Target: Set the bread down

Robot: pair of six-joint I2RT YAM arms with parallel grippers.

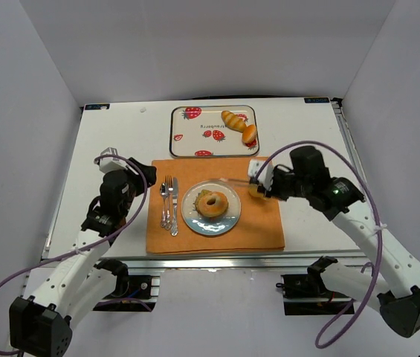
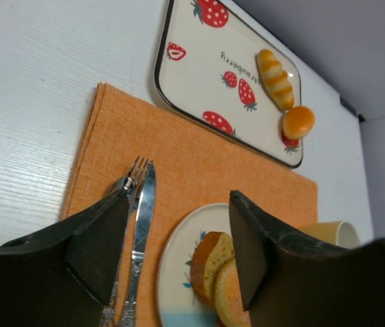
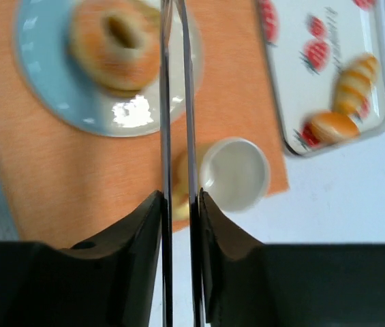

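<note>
A bagel-shaped bread (image 1: 212, 203) lies on a blue-rimmed plate (image 1: 228, 225) on the orange placemat (image 1: 161, 238). It also shows in the right wrist view (image 3: 114, 42) and the left wrist view (image 2: 212, 262). My right gripper (image 1: 267, 183) is shut on a pair of metal tongs (image 3: 165, 102). The tongs' blades reach over the plate's edge beside the bagel, with nothing between their tips. A long roll (image 1: 233, 120) and a round bun (image 1: 249, 134) lie on the strawberry tray (image 1: 195, 134). My left gripper (image 2: 178, 252) is open and empty, left of the plate.
A pale yellow cup (image 3: 236, 174) stands on the placemat's right corner, under my right gripper. A fork, knife and spoon (image 1: 169, 204) lie left of the plate. White walls close in the table on three sides.
</note>
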